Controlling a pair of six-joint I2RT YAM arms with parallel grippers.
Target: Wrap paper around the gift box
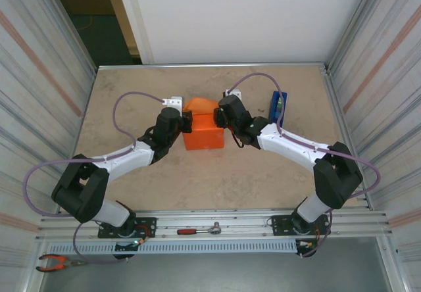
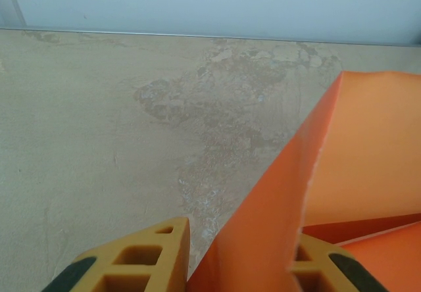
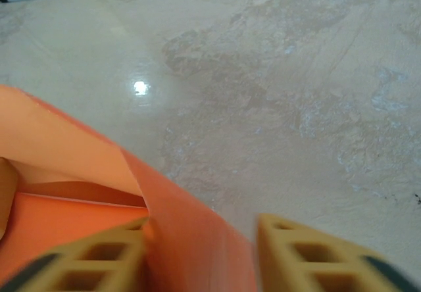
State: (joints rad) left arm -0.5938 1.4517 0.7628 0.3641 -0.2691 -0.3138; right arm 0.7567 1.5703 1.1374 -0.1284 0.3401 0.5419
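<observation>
The box (image 1: pixel 204 139) is sitting mid-desk (image 1: pixel 131 101), a little toward the far edge, its top and near side already skinned in orange; the paper (image 1: pixel 200 104) is standing up in a loose flap along its far side.

The left gripper (image 2: pixel 242 236) is part open around that flap, with the sheet loose between its pads; the right gripper (image 3: pixel 202 221) is standing with its jaws apart, the flap leaning on one pad and clear of the other.

The step in hand looks like folding the far flap down; next, I judge, the right gripper is needing a fresh hold or a flat push, so the sheet creases tight against the box.

Counted: one box; one sheet; two grippers; one blue dispenser (image 1: pixel 278 106) near the right edge.
</observation>
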